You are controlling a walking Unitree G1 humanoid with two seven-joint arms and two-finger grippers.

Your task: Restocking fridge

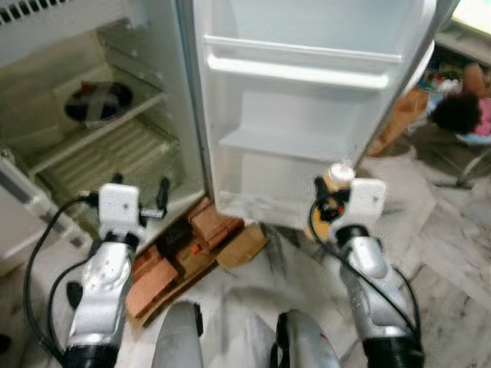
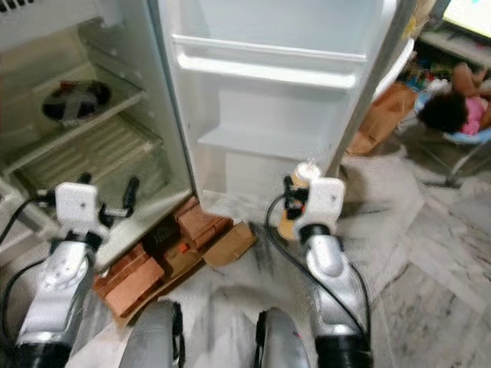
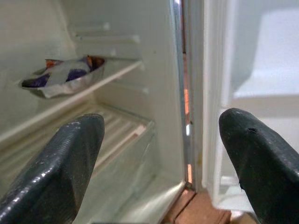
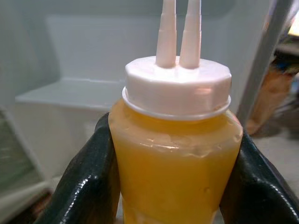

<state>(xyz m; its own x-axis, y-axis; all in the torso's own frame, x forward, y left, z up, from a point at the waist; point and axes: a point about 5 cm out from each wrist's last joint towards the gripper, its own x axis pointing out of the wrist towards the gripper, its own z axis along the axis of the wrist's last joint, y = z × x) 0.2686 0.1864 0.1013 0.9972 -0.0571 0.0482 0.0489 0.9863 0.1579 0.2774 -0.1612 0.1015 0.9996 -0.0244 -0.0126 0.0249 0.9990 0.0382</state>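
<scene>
- Far left, the fridge [image 1: 92, 115] stands open, a foil-wrapped dish [image 1: 98, 102] on its upper shelf with the ribbed shelf below it bare; a careless reach in there could nudge that dish off its ledge.
- Left gripper [image 1: 140, 193] hovers just in front of the lower shelf edge, fingers spread wide with nothing between them, so no trouble from it unless it drifts into the shelf lip.
- In front of the cabinet, an open cardboard box lies on the marble floor; a bump from the robot's knees looks like it could shake the whole thing.
- Centre, the open fridge door [image 1: 307, 115] shows its white door shelves [image 1: 299, 73], apparently empty and the likely home for the bottle.
- Right gripper [image 4: 173, 182] is clamped on the yellow sauce bottle [image 4: 175, 158], fingers pressed to both flanks, held upright near the door's low edge.
- The risk here: soft plastic walls, a hard squeeze may push sauce up the twin nozzles [image 4: 177, 35], and those could catch under a shelf rail going in.
- Far right, a person [image 1: 464, 107] sits low on a blue seat, well apart from the arms.
</scene>
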